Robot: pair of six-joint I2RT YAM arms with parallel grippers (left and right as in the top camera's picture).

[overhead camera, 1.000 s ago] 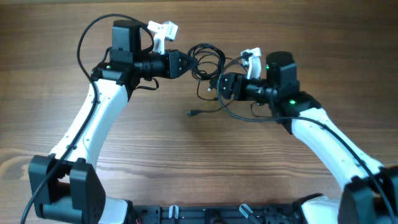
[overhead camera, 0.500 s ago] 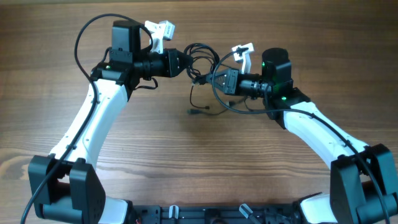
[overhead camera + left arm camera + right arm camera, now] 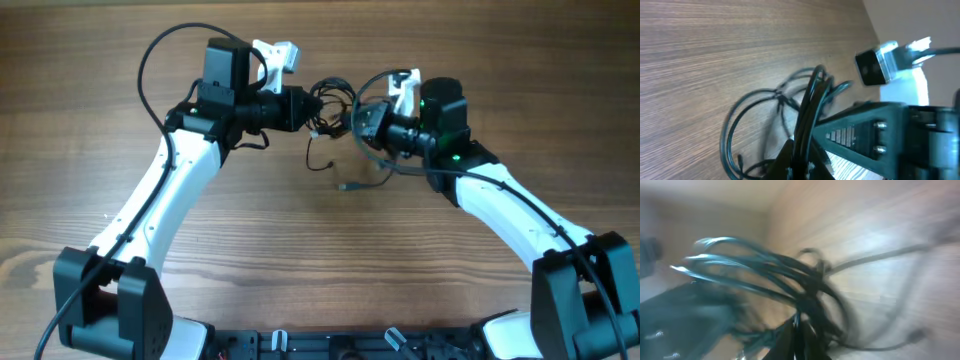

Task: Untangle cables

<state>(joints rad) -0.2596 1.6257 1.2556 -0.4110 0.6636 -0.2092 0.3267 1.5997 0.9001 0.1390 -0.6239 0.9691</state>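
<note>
Cables (image 3: 332,100) hang as a small knotted bundle of thin black cord, strung btwn the two grippers over the far-centre part of the wooden table (image 3: 300,260). Most of the bundle looks lifted off the wood.

Left gripper (image 3: 309,108) comes in from the left, jaws clenched on the bundle. In left wrist view the cables (image 3: 807,107) run as a tight bunch straight down into its fingertips (image 3: 790,162), w/ a couple of loose loops fanning out to the side over the wood grain.

Right gripper (image 3: 358,120) comes in from the opposite side, just beside the left one, w/ only the knot btwn them. Its jaws are pinched closed too. Right wrist view is badly motion-blurred, but several strands (image 3: 790,275) sweep in and converge at its fingertips (image 3: 799,332), so it looks to be grasping the cables as well; can't tell how many strands.

Below the bundle in overhead view, one thin strand droops in a small curl toward the table. A second loose strand ends in a small plug end (image 3: 347,186) lying nearer the camera side, apart from both grippers.
</note>
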